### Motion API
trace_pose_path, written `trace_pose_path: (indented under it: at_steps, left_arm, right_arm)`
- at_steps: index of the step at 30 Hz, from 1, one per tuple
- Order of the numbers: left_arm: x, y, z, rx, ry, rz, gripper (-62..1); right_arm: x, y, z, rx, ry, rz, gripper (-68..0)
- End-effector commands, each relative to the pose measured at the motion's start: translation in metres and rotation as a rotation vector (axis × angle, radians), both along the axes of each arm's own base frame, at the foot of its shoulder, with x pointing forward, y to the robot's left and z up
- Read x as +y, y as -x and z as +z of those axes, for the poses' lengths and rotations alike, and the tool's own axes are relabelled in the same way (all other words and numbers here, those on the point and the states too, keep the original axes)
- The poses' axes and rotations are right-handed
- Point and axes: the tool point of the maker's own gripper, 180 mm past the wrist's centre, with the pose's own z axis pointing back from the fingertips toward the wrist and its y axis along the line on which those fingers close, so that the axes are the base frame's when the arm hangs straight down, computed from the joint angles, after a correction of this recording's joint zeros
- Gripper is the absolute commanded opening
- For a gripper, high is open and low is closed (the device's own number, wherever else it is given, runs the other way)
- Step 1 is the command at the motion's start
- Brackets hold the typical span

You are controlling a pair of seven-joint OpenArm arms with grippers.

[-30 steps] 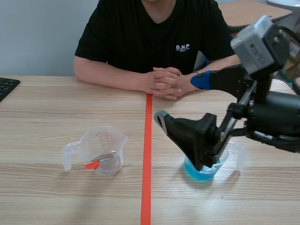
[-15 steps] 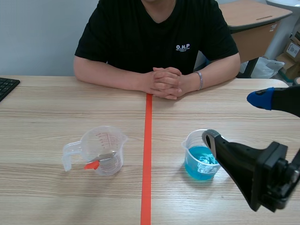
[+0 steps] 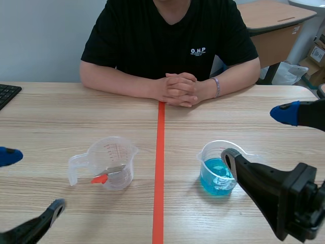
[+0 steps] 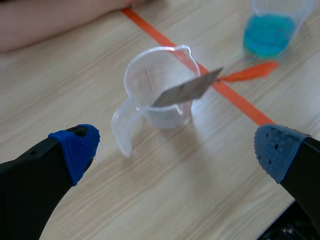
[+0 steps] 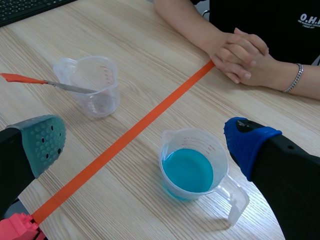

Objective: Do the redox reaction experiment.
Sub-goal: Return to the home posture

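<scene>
Left gripper (image 3: 29, 183): low at the near left, only the fingertips (image 3: 7, 155) showing in the scene view. Fingers spread wide, nothing between them. The wrist view agrees: one blue pad (image 4: 76, 146) on each side, gap fully clear.

Right arm (image 3: 297, 203): comes in low from the right, finger body bulky at the near corner. Right gripper (image 3: 256, 135): also spread wide, blue-padded finger (image 3: 284, 113) farther out, grey-green one (image 3: 229, 156) nearer. Its wrist view shows the grey-green pad (image 5: 44, 140) and blue pad (image 5: 247, 140) far apart, gripping nothing.
</scene>
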Motion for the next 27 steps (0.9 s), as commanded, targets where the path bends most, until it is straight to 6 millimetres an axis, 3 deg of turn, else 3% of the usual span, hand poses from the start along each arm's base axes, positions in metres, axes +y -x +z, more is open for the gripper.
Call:
trace_pose_path:
  at_steps: [1, 9, 18, 27]
  left_arm:
    - [-0.006, -0.007, 0.011, -0.029, 0.039, -0.012, 1.4]
    - [-0.028, -0.019, 0.025, -0.056, 0.107, -0.092, 1.4]
    - [-0.05, -0.018, 0.017, -0.011, 0.113, -0.149, 1.4]
    - [-0.051, -0.018, 0.018, 0.016, 0.155, -0.131, 1.4]
  right_arm:
    - [0.001, -0.004, 0.008, -0.029, -0.019, -0.003, 0.4]
    - [0.001, -0.004, 0.008, -0.028, -0.018, -0.003, 0.4]
    - [0.001, -0.003, 0.007, -0.032, -0.005, 0.002, 0.4]
    - [0.001, -0.003, 0.006, -0.032, -0.004, 0.001, 0.4]
